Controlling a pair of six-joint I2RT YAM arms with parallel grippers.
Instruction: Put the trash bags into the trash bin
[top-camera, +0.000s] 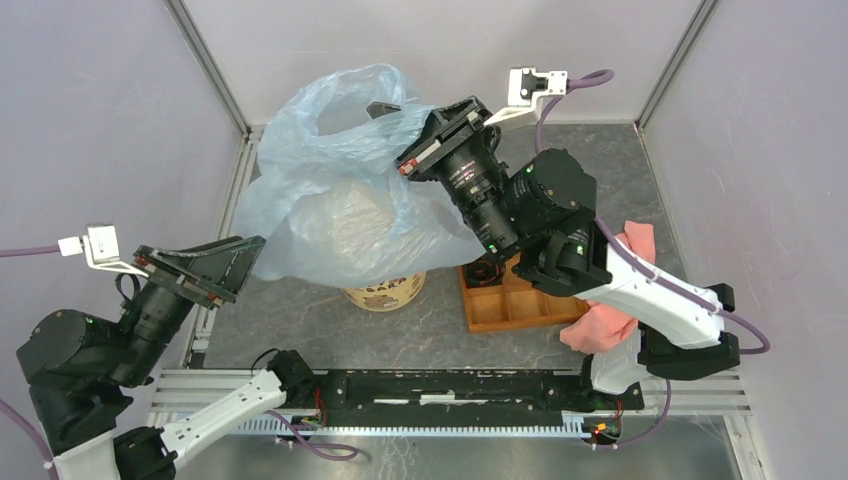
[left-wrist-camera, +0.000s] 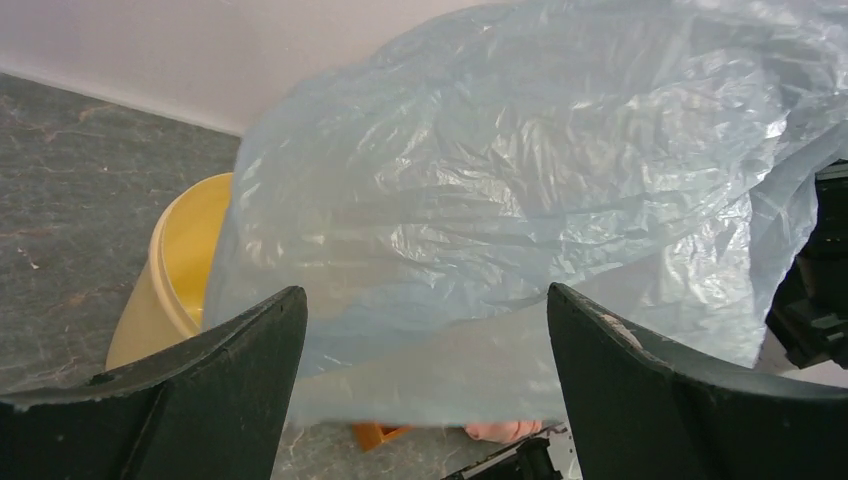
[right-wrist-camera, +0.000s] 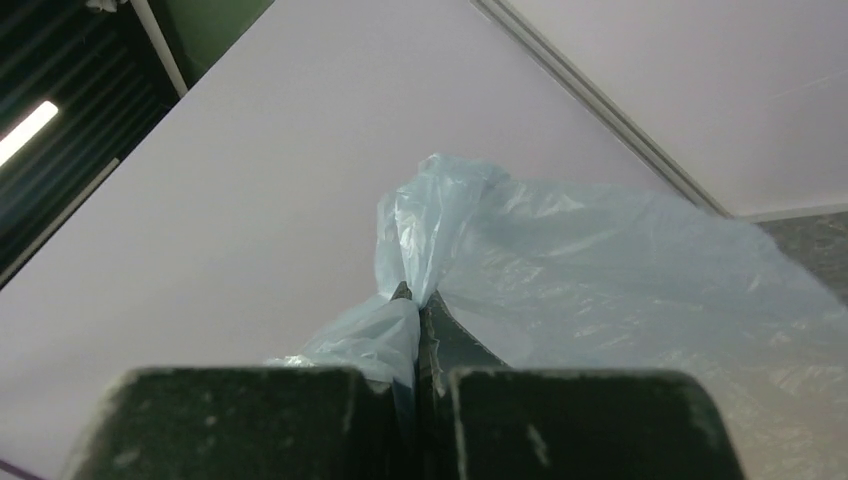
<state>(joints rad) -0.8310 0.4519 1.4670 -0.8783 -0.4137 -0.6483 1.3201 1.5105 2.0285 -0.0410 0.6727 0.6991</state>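
Note:
The pale blue trash bag (top-camera: 340, 190) hangs billowed above the cream-yellow trash bin (top-camera: 385, 293), draping over the bin's top and hiding most of it. My right gripper (top-camera: 385, 108) holds the bag up by a bunched piece of its upper edge. In the right wrist view that gripper (right-wrist-camera: 415, 300) is shut with the plastic (right-wrist-camera: 600, 270) pinched between its fingers. My left gripper (top-camera: 248, 268) is open at the bag's lower left edge. In the left wrist view its fingers (left-wrist-camera: 240, 380) stand wide apart, with the bag's lower edge (left-wrist-camera: 520, 180) across the gap and the bin (left-wrist-camera: 185, 260) behind on the left.
An orange compartment tray (top-camera: 505, 300) stands right of the bin, under my right arm. A pink cloth (top-camera: 610, 325) lies beside it. The tray's corner (left-wrist-camera: 378, 433) and the cloth (left-wrist-camera: 505, 430) show below the bag in the left wrist view. Enclosure walls close off the back and sides.

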